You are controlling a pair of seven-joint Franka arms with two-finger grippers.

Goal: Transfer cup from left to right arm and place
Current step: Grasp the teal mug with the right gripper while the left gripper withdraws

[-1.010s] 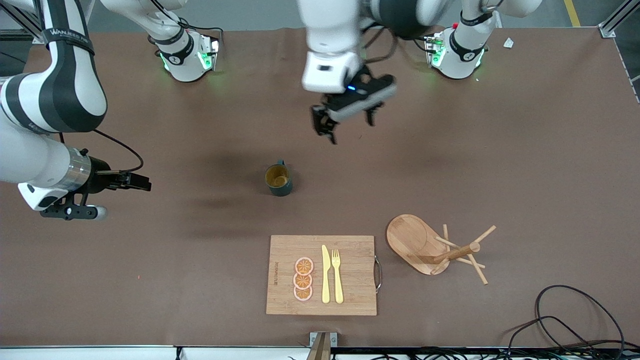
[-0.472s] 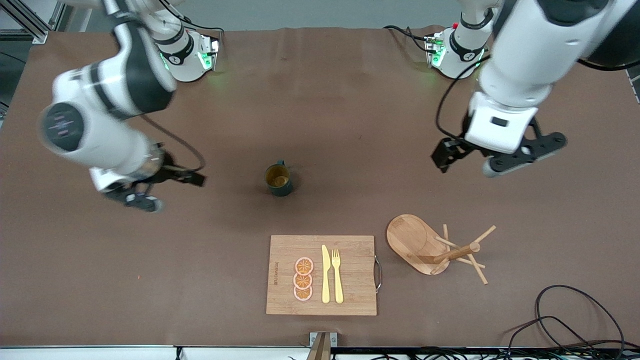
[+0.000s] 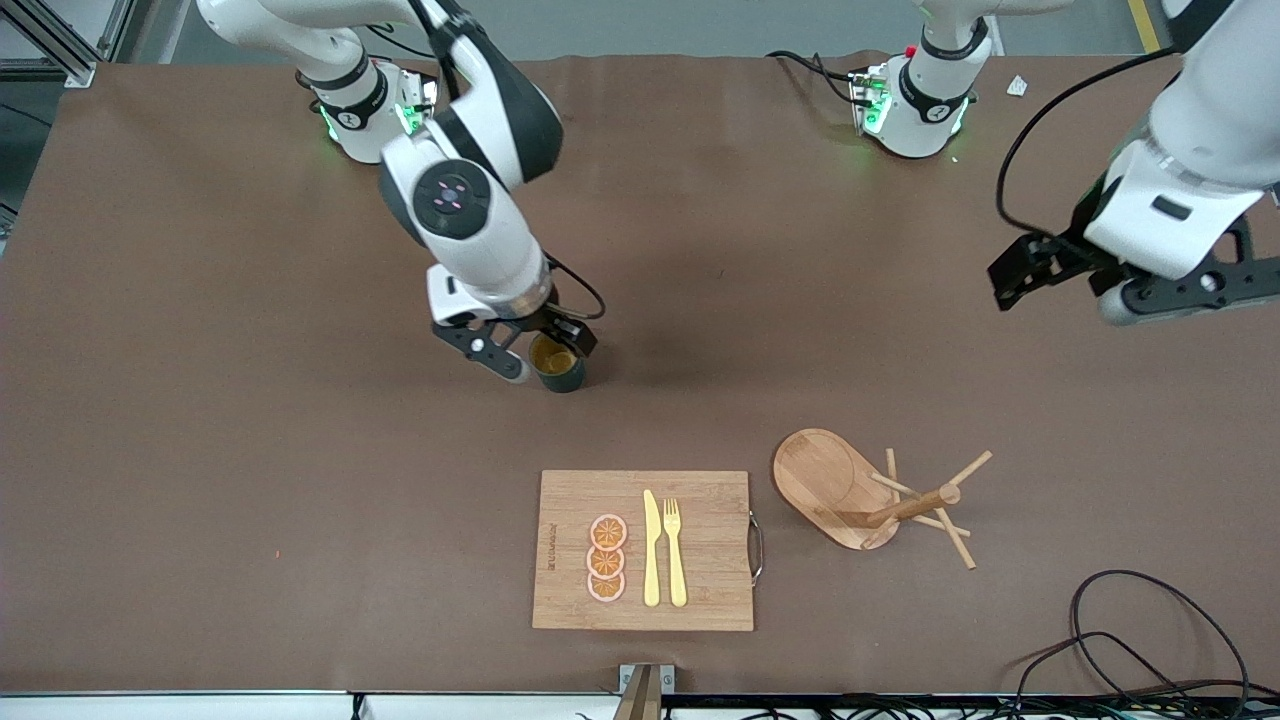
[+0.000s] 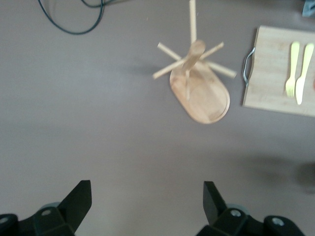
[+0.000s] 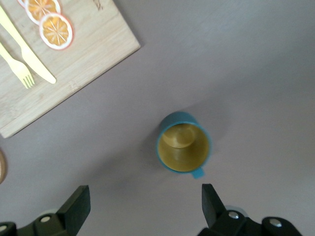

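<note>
The cup (image 3: 560, 374), dark teal with a tan-yellow inside, stands upright on the brown table near its middle. My right gripper (image 3: 547, 357) is open and hangs well above the cup. In the right wrist view the cup (image 5: 184, 147) lies a little ahead of the open right gripper (image 5: 145, 206), not between its fingers, with its small handle toward them. My left gripper (image 3: 1058, 290) is open and empty, up in the air over the left arm's end of the table. It also shows in the left wrist view (image 4: 146, 201).
A wooden cutting board (image 3: 700, 500) with orange slices (image 3: 606, 558), a yellow knife (image 3: 651, 548) and fork (image 3: 675, 550) lies nearer the front camera than the cup. A wooden peg rack (image 3: 860, 490) stands upright beside it. Black cables (image 3: 1150, 630) lie at the near corner.
My right arm has swung from its end of the table to over the cup. My left arm has moved from the table's middle toward its own end. The cup has not moved.
</note>
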